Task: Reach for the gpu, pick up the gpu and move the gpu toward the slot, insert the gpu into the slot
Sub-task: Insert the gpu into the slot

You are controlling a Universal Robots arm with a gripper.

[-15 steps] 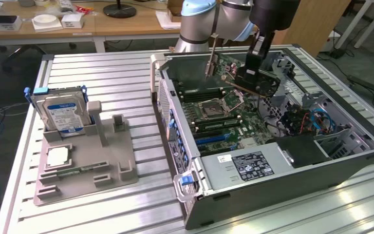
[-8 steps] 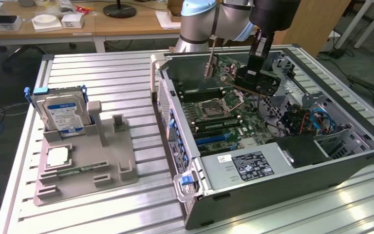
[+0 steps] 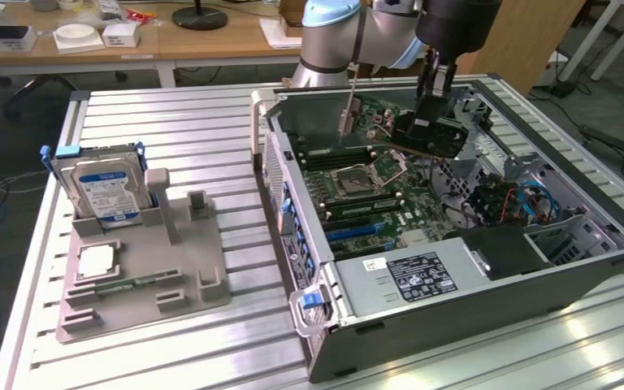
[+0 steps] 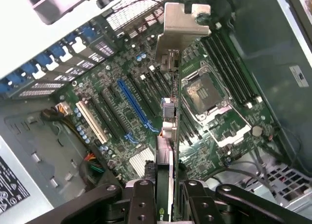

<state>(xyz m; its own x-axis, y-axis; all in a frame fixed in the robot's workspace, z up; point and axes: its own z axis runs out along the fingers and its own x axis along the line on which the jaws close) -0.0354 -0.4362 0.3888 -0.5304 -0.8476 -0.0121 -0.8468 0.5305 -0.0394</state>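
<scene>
While the gripper (image 4: 165, 197) is clamped on the gpu (image 4: 168, 136), with one finger (image 4: 141, 199) on each face of the thin card, the card hangs edge-on over the motherboard (image 4: 122, 112) inside the open computer case (image 3: 486, 301). In the exterior view the gripper (image 3: 426, 134) sits over the far half of the case, and the silver end bracket (image 4: 178, 26) points toward the case's perforated rear wall.

The step in hand appears to be transport toward the slot – the card is above the board, apart from it, not yet seated.

To do this step well:

- Keep the card vertical; any tilt would likely bind the edge connector on entry.
- Align the card's long edge parallel with the blue expansion slot (image 4: 134, 104), which lies just beside the card in the wrist view. Which slot is the target cannot be told for certain.
- Guide the end bracket clear of the rear wall, so it drops into its opening rather than catching.
- Stay clear of the CPU socket (image 4: 204, 94) and the memory slots (image 4: 229, 70) on the card's other side.
- Descend slowly and squarely – the grip is narrow, so side load could twist the card.
</scene>
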